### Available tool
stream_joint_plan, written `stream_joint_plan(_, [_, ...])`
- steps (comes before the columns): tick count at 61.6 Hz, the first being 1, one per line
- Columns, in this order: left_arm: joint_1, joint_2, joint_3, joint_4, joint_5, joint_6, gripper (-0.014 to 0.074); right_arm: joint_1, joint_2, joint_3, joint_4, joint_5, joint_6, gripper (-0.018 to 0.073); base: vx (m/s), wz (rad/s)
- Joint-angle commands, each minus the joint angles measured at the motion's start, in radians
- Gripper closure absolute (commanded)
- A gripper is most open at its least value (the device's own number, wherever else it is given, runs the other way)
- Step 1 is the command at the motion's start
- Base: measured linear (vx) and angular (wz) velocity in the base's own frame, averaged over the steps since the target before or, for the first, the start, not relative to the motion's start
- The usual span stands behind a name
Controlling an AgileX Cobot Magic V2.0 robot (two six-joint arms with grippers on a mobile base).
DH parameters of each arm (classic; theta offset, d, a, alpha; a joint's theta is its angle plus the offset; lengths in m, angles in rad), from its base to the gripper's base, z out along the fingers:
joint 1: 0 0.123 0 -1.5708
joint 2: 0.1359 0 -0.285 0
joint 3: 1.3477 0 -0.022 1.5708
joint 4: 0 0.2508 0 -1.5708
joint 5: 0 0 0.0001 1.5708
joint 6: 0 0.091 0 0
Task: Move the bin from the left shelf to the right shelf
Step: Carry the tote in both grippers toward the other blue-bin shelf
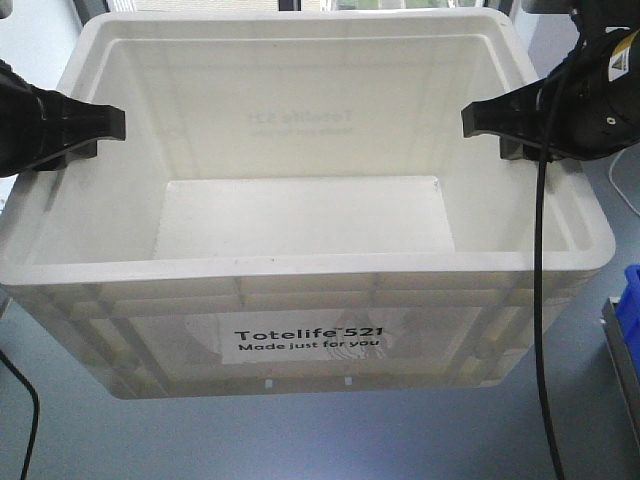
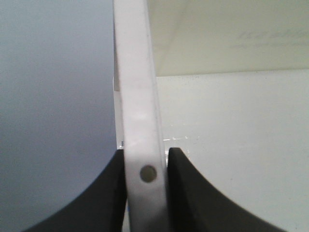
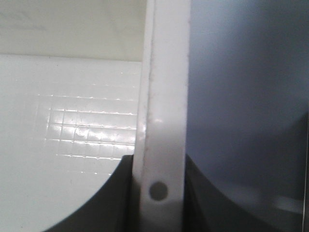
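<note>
I see a smooth grey-blue surface (image 1: 300, 440) below, window daylight (image 1: 400, 4) on top, a blue bin (image 1: 631, 300) far right.

The ground (image 1: 320, 440) is flat and grey-blue. It fills the bottom of the front view. In the left wrist view the ground (image 2: 53, 96) is on the left side. In the right wrist view the ground (image 3: 246, 87) is on the right side, and it looks blurry.

A blue box (image 1: 632, 300) peeks in at the right edge of the front view. Only its corner shows. Just under it is a grey metal bar (image 1: 620, 365). The bar slants down to the bottom right corner.

A thin black wire (image 1: 25, 420) bends over the ground in the bottom left corner.
</note>
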Motion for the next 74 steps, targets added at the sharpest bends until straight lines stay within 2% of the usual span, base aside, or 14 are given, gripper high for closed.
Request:
stream_joint_plan(1, [0.0, -0.034, -0.041, 0.04, -0.092, 0.011, 0.0452, -0.005, -0.045, -0.041, -0.044, -0.105, 0.0, 0.0567, 0.17, 0.35])
stream_joint_plan(74, [0.0, -0.034, -0.041, 0.04, -0.092, 0.011, 0.0452, -0.005, -0.045, -0.041, -0.044, -0.105, 0.0, 0.0567, 0.15, 0.53])
